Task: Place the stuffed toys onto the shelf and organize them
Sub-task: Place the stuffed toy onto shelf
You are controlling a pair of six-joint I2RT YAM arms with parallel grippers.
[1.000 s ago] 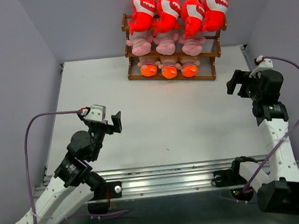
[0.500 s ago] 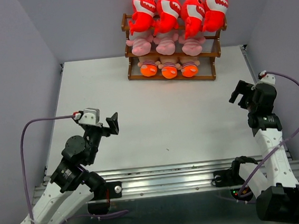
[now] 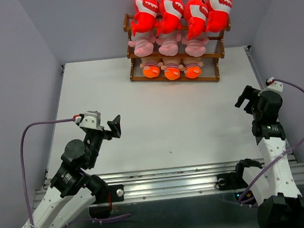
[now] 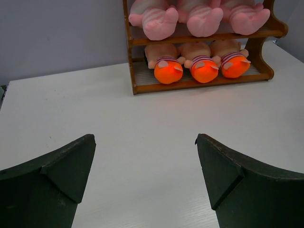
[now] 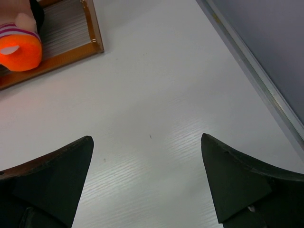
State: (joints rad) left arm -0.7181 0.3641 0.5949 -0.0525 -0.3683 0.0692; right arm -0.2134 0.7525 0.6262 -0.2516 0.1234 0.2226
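Pale grey walls (image 3: 8, 79) around white worktop (image 3: 158, 119): left pincer (image 4: 145, 142) pulled nearer base than a second ago, gaping wide, empty; stuffed toys (image 3: 170, 12) all on shelf (image 3: 216, 71) at far edge; right pincer (image 5: 147, 142) likewise withdrawn, spread wide.

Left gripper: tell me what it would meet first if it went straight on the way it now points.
Most likely the toy shelf: the left gripper, open, seems level, and nothing lies in between. Depth is unclear.
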